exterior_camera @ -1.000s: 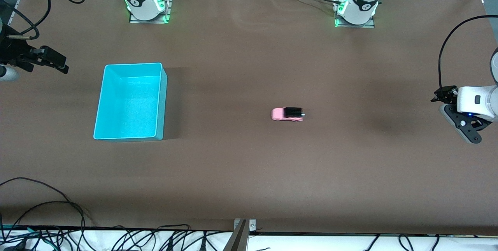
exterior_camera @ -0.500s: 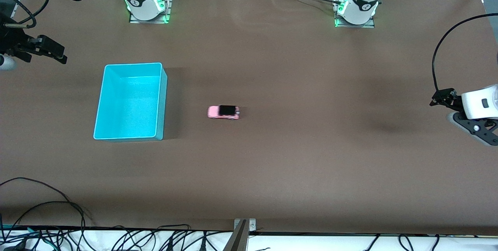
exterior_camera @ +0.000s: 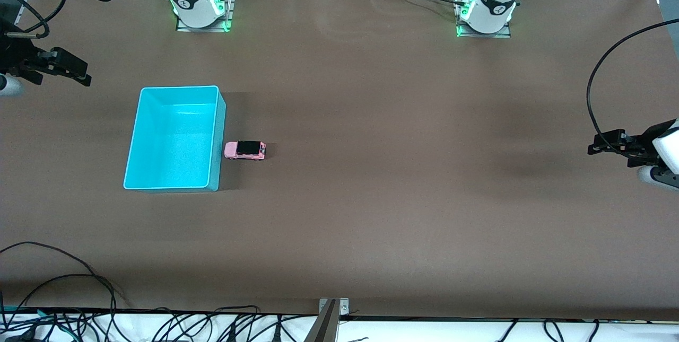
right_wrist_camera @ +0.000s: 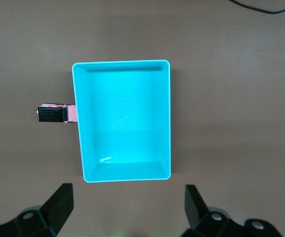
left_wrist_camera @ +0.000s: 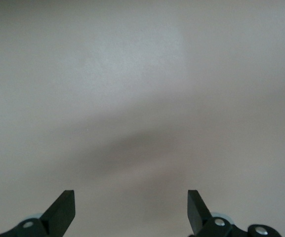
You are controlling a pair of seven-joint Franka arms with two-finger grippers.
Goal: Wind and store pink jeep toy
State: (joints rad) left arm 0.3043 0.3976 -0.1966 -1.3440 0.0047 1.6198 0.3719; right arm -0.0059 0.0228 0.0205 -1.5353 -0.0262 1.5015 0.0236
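Both pincers stand spread wide with nothing between their fingers. The left pincer (exterior_camera: 593, 148) hangs over the bare brown surface (exterior_camera: 403, 215) at the left arm's end, well apart from every object; its wrist view shows 2 dark fingertips (left_wrist_camera: 63, 210) wide apart over plain cloth. The right pincer (exterior_camera: 85, 78) hangs over the right arm's end of the surface, near the turquoise bin (exterior_camera: 132, 135) but not above it, and touches nothing; its wrist view shows its fingertips (right_wrist_camera: 58, 202) parted, with the bin (right_wrist_camera: 168, 98) and the toy below.

The pink jeep toy (exterior_camera: 244, 150) sits upright on its wheels on the surface, its pink nose against or just beside the outer wall of the bin on the side toward the left arm's end; whether it truly touches cannot be told. In the right wrist view the toy (right_wrist_camera: 56, 113) shows its black roof beside the bin's rim. The bin holds nothing.

Against the frames 1 second and half a second ago, the jeep has rolled across the middle of the surface toward the bin, and the bin itself has shifted slightly. The left pincer has risen a little and turned; the right pincer has barely moved.
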